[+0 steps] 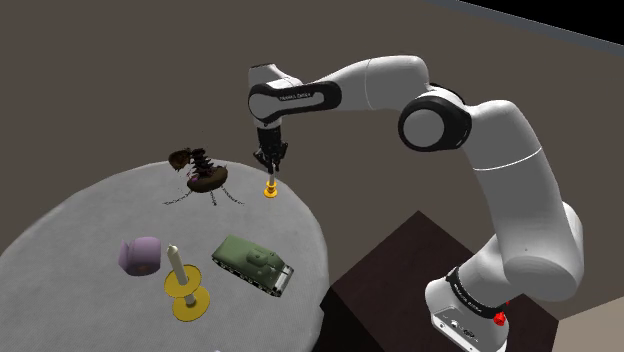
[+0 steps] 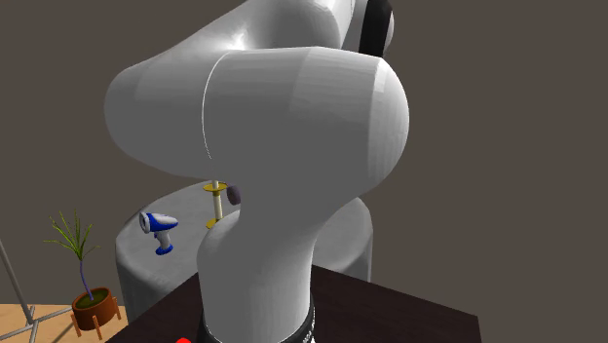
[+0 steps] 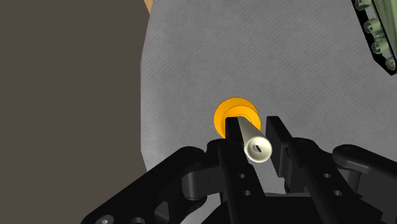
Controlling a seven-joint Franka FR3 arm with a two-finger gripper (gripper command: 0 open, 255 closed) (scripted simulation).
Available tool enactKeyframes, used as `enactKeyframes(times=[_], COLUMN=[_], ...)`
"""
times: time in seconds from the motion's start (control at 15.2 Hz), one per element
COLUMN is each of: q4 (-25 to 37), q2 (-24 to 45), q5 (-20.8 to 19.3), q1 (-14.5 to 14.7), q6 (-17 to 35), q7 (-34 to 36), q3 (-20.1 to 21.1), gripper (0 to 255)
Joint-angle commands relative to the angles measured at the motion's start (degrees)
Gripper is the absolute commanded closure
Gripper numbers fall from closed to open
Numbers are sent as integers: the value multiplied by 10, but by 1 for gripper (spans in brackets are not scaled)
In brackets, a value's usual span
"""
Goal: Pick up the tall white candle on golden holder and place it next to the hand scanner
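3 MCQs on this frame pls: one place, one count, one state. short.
1. In the shoulder view, the gripper is at the table's A) near rim B) middle C) far rim.
2. Candles standing on the table: A) one B) two C) four.
3. The far candle is A) upright B) lying flat C) snapped in two.
Key: C, the gripper hangs by the rim farthest from the camera; B, the far candle plus a near candle; A, its shaft stands straight on its holder.

Shoulder view high over table (image 1: pixel 80 220); second exterior view close behind arm (image 2: pixel 292 127); wrist view straight down.
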Motion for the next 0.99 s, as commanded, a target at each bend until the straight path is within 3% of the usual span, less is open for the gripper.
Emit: enactKeyframes(times=[0.0,0.92], q4=[0,35], q2=[-9,-51], q5=[1,6], q1=[-1,-1], q6=[-9,-86], q7=[0,0], q3=[1,5], gripper=[255,255])
